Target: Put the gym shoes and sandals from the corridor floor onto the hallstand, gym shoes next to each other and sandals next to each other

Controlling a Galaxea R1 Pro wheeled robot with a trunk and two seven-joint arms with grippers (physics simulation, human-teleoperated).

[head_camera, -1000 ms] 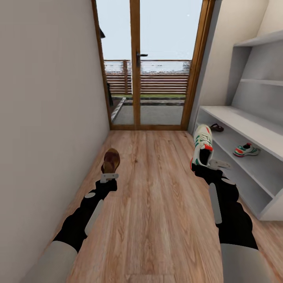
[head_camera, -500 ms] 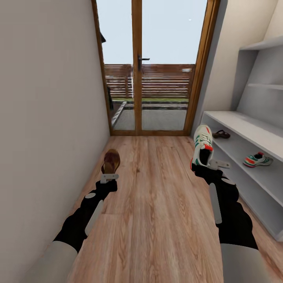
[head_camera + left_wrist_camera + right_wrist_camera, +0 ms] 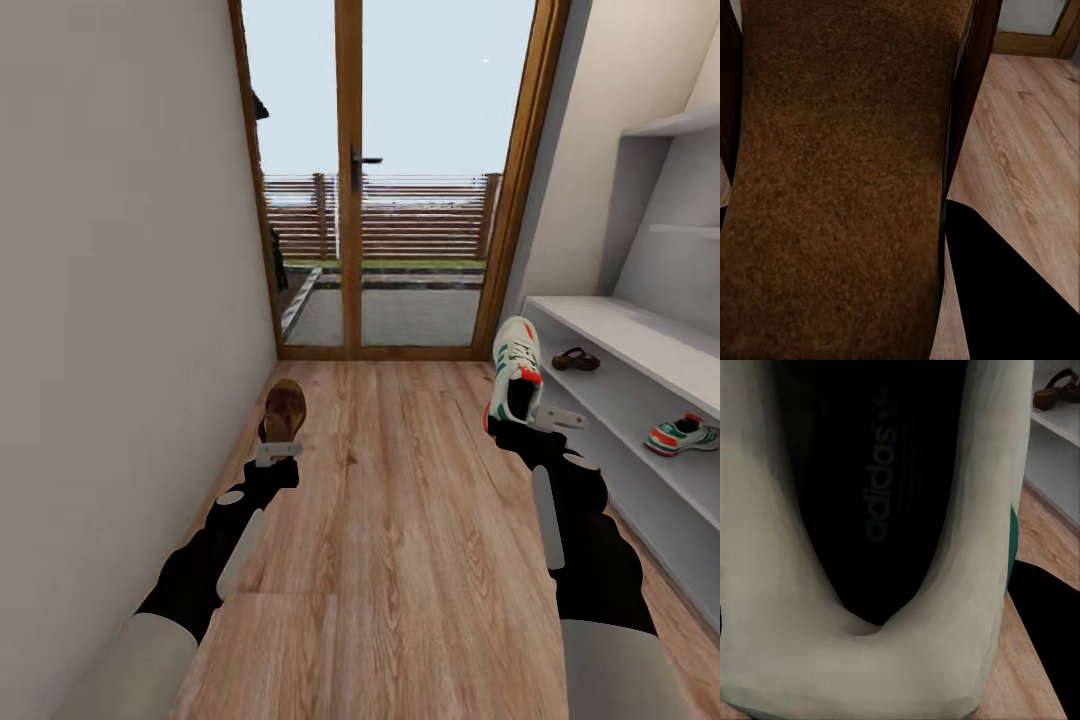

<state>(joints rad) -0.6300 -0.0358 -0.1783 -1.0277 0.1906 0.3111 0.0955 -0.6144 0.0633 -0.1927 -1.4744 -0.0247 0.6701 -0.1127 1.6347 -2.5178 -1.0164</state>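
Note:
My right gripper (image 3: 515,425) is shut on a white gym shoe (image 3: 516,372) with teal stripes and orange-red patches, held toe-up above the corridor floor (image 3: 400,520); the right wrist view looks into its dark inside (image 3: 874,502). My left gripper (image 3: 279,447) is shut on a dark-brown sandal (image 3: 283,410); its brown sole (image 3: 840,180) fills the left wrist view. On the white hallstand (image 3: 630,335) at the right, a second sandal (image 3: 575,359) and a second gym shoe (image 3: 683,434) lie on the open shelf under the top, well apart. That sandal (image 3: 1056,388) also shows in the right wrist view.
A plain wall runs along the left. A wood-framed glass door (image 3: 400,190) closes the corridor's far end, with a fence outside. A thin white wall shelf (image 3: 675,124) hangs above the hallstand. Bare wood planks lie between my arms.
The whole view has shifted: the door looms larger and the hallstand has slid right and down in the picture. Both arms keep their poses and loads.

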